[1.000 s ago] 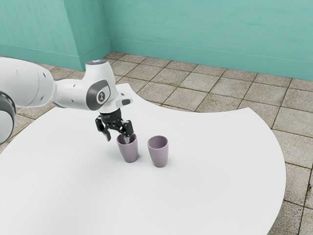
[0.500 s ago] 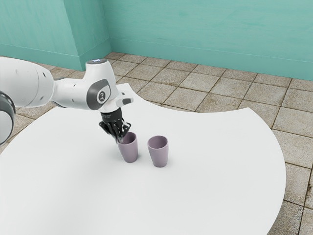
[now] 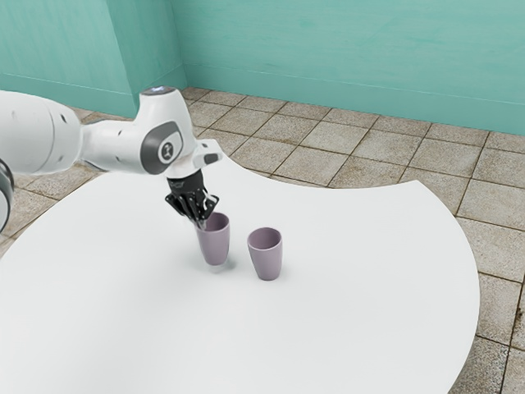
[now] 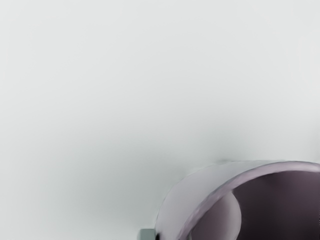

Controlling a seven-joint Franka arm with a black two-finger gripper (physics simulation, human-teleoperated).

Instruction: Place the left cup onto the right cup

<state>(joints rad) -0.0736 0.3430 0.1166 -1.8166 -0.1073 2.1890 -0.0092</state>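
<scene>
Black fingers (image 3: 198,210) apparently clench the rim of a mauve plastic cup (image 3: 215,240), centre frame; a slip could topple the matching cup (image 3: 265,253) beside it.

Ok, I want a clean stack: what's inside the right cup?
The right cup shows bare inner wall at its opening, with nothing sticking out. Its near wall hides the bottom.

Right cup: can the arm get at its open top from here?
Probably yes: the right cup stands upright, apart from the left cup in the claw, with nothing over its mouth.
</scene>
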